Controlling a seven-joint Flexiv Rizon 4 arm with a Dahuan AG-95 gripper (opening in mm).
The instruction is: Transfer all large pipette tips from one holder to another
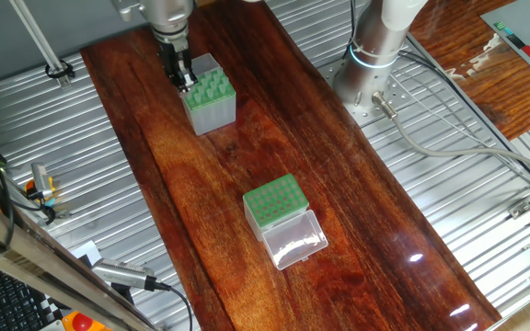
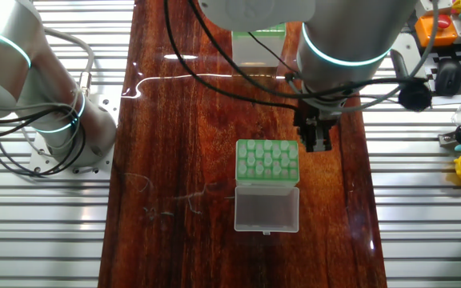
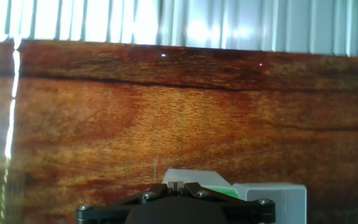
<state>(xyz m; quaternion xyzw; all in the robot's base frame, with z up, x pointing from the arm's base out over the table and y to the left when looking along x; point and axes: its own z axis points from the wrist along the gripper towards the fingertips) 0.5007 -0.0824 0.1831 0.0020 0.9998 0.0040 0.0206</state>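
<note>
Tips (image 1: 212, 89) stand as pale greenish collars in the holes of the taller grey-sided holder (image 1: 213, 108), just beside the tool (image 1: 185, 83); how many holes are filled cannot be counted from either fixed view. The tool hangs just to the side of that holder's green top plate, its fingertips clear of the collars. Its fingers look close together, but whether they grip a tip cannot be told. In the hand view the dark tool body fills the bottom edge, with a corner of the grey-sided holder (image 3: 272, 200) and a sliver of green just beyond it.

Well apart from the tool, further along the wooden surface (image 1: 201, 202), sits the shorter box (image 1: 274, 204) with its green plate full of round holes. Its clear lid (image 1: 293, 241) lies hinged open and flat on the surface, on the side away from the tool. In the other fixed view the shorter box (image 2: 267, 159) shows pale rounds in its holes, though tips and bare holes cannot be told apart there, and the lid (image 2: 266, 210) holds nothing visible.

No brand, label or writing can be read on either box.
</note>
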